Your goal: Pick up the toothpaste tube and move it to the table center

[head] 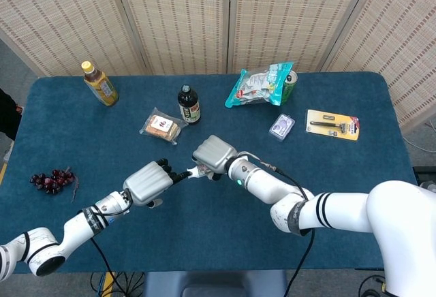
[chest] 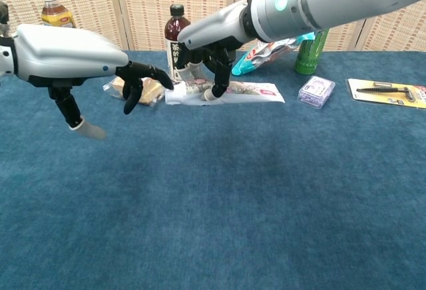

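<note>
The toothpaste tube (chest: 241, 91) is white with a printed body and lies level near the table's middle, its cap end (head: 194, 172) pointing to the robot's left. My right hand (head: 215, 153) grips it from above, with fingers (chest: 217, 72) wrapped round the part near the cap. My left hand (head: 149, 182) holds nothing and reaches toward the cap with its dark fingers (chest: 144, 77) spread. In the chest view its fingertips hover just beside the cap; I cannot tell whether they touch.
On the blue table (head: 340, 188): a dark tea bottle (head: 189, 105) and a wrapped sandwich (head: 163, 127) just behind the hands, a yellow-capped bottle (head: 99, 84), grapes (head: 52, 180), a snack bag (head: 259, 84), a green can (chest: 310, 52), a small purple pack (head: 281, 126) and a carded razor (head: 332, 124).
</note>
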Controlling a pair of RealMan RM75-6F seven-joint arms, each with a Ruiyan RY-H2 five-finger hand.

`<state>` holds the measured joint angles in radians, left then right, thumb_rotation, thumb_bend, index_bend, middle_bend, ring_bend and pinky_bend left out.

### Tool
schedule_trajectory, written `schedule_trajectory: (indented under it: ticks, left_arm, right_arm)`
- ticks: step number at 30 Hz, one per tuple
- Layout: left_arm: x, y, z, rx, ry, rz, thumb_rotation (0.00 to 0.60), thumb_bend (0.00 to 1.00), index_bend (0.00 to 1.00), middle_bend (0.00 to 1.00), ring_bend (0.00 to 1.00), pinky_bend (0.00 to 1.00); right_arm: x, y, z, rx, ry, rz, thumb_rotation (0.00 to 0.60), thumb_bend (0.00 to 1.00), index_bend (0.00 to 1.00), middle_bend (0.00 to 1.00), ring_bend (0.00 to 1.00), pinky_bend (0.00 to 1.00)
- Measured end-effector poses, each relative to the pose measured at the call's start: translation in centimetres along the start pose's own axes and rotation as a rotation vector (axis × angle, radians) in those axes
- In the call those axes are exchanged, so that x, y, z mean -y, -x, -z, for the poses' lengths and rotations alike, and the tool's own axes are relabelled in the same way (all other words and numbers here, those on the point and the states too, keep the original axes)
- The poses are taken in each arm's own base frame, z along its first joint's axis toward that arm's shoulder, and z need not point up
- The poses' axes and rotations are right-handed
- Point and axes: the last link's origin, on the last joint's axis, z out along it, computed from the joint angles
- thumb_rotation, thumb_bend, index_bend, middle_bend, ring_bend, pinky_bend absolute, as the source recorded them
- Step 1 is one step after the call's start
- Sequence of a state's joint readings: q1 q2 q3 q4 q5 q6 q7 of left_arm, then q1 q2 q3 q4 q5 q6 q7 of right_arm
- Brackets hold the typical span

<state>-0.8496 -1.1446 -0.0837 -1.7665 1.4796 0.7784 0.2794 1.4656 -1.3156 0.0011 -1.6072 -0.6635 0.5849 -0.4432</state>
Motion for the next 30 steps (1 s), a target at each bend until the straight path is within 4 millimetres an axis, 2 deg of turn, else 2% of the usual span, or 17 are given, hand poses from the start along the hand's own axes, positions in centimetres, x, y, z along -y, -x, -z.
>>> schedule_trajectory:
  ticks: [30]
  left_arm:
    - [0.4,1.8,0.0,0.066,-0.029,-0.008,0.600,0.18,0.13,0.45,0.35,0.22]
  right_arm:
    - [-0.1,0.1,-0.1,-0.033,-0.011,-0.002,0.600,1.00,0.89,0.79,0.68,0.50]
